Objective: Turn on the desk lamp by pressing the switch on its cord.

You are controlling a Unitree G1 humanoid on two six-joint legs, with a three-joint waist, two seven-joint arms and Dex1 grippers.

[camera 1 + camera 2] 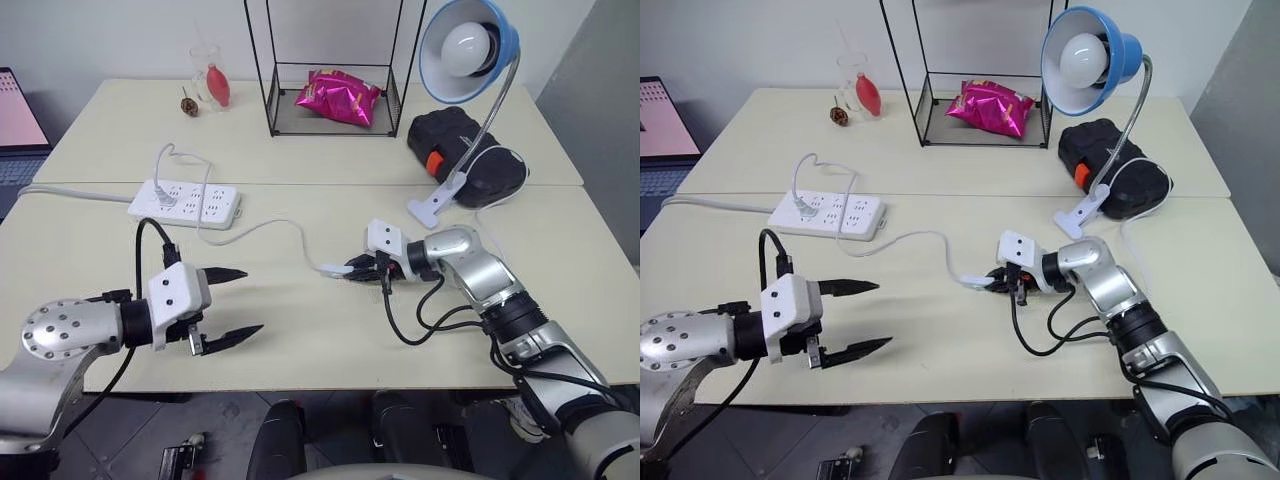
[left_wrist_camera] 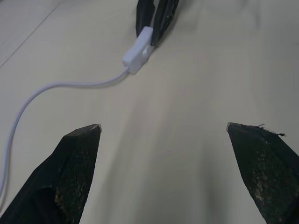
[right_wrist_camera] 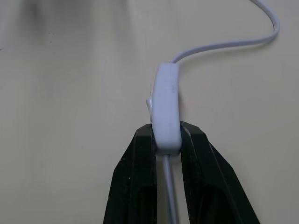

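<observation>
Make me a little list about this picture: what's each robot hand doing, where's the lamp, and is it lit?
right gripper: shut on the switch, pinching one end of it
left gripper: open, holding nothing, over the table
switch: lying on the table, midway along the cord
cord: runs from the switch toward the power strip
lamp: clipped at the table's far right side, shade facing forward
bulb: looks unlit
behind: wire rack with a pink bag
</observation>
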